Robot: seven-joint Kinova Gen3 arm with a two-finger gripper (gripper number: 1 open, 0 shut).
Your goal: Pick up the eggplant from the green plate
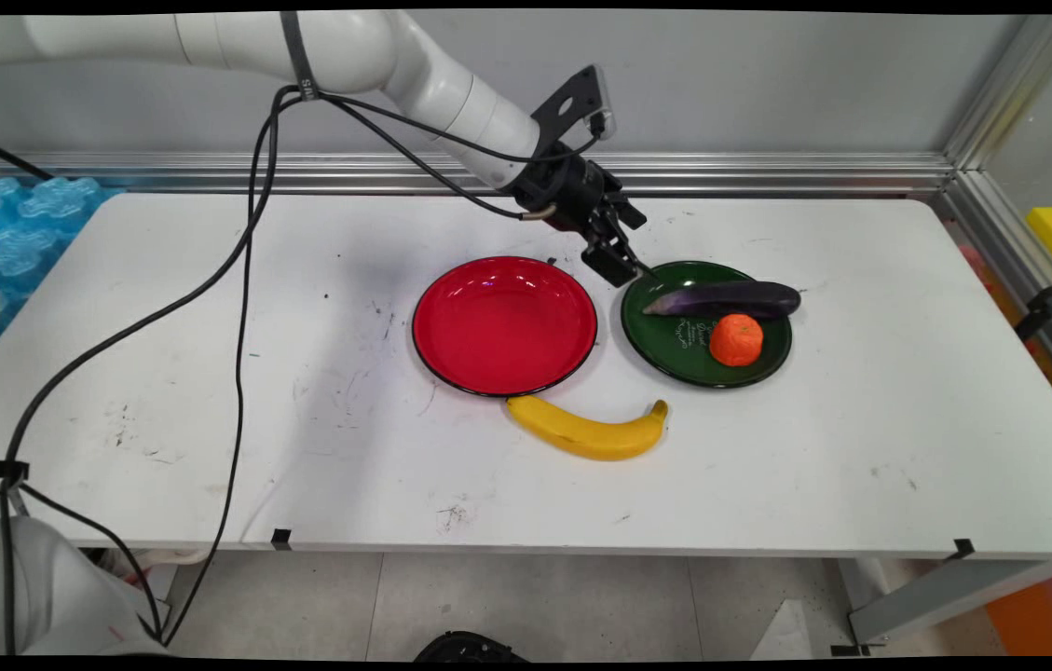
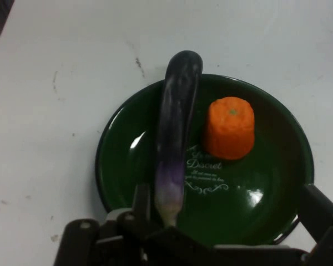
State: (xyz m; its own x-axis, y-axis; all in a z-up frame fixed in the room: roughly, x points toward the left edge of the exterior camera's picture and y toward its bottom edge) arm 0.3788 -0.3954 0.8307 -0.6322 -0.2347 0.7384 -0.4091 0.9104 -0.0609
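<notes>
Red comes first from the left: an empty red plate (image 1: 504,325) on the white desk (image 1: 861,447), lying left of the fingers and a little nearer the onlooker. A yellow banana (image 1: 589,430) lies on the bare desk just beside that plate's near rim, well apart from the fingers, on the nearer side.

The black gripper (image 1: 621,268) hangs tilted well above the desk, at the far left rim of a dark green plate (image 1: 665,349), in the gap between the two plates. Its fingers (image 2: 141,202) stand wide apart and hold nothing. In the hand view, one shows at the lower left and the other at the lower right, with the plate spread out ahead of them.

A long purple eggplant (image 1: 726,299) lies on its side across the far part of the green plate. Its paler stem end points at the gripper. In the hand view that end falls between the fingers, close to the left-hand one. It does not touch the finger. The body of the eggplant runs straight away from the fingers, and its far tip passes over the plate's rim.

An orange fruit (image 1: 736,339) sits on the same plate, beyond the fingers to the right, just beside the eggplant.
</notes>
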